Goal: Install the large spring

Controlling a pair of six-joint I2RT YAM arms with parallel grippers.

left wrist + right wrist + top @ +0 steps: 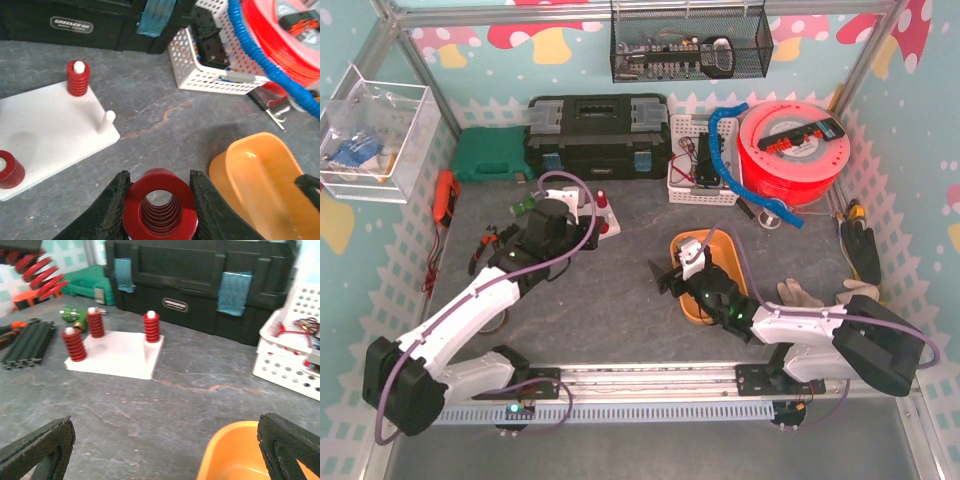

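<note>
My left gripper [159, 177] is shut on a large red spring [159, 205], seen end-on between its black fingers, held above the grey table. The spring also shows at the top left of the right wrist view [40, 270]. The white base plate [50, 125] lies to the left; it carries red springs on pegs [78, 77] and one bare white peg [106, 120]. In the right wrist view the plate [117, 352] carries three springs. In the top view my left gripper [552, 222] is beside the plate [608, 218]. My right gripper [165, 450] is open and empty over the orange bowl [240, 455].
A black toolbox [597, 135] and green case [490, 155] stand behind the plate. A white basket [698, 170] and red cable reel [792, 150] are at the back right. The orange bowl [715, 250] lies mid-right, gloves [810, 293] beside it. A black extrusion [27, 342] lies left of the plate.
</note>
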